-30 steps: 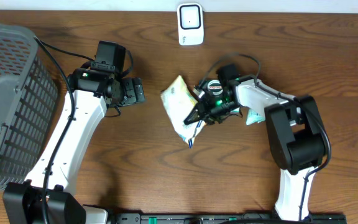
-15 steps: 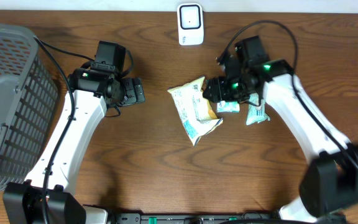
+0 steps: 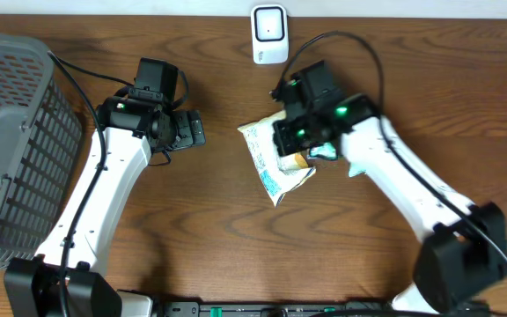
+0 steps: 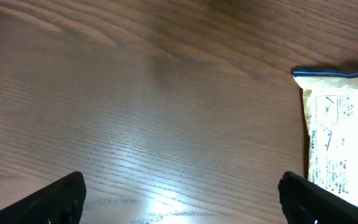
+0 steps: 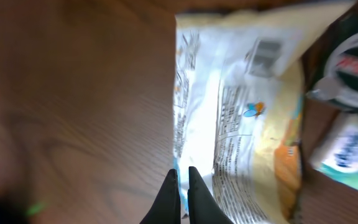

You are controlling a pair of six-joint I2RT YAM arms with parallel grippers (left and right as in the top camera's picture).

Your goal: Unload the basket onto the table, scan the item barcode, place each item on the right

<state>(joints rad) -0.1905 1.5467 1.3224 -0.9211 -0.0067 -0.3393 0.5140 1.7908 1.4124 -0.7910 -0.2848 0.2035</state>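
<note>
Your right gripper (image 5: 182, 174) is closed over the snack packet (image 3: 262, 160), hold unclear; left gripper (image 4: 182, 182) wide open, empty; the far scanner (image 3: 269, 33) seemingly unused

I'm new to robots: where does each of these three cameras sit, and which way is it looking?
Overhead: above the table, looking straight down on left arm, right arm, basket, scanner and snack packet.
Left wrist: on the left arm, facing bare wood; the open left gripper shows its tips at the bottom corners.
Right wrist: on the right arm, close over the packet; the shut right gripper is at bottom centre.
Shared: the packet shows in all three.
</note>
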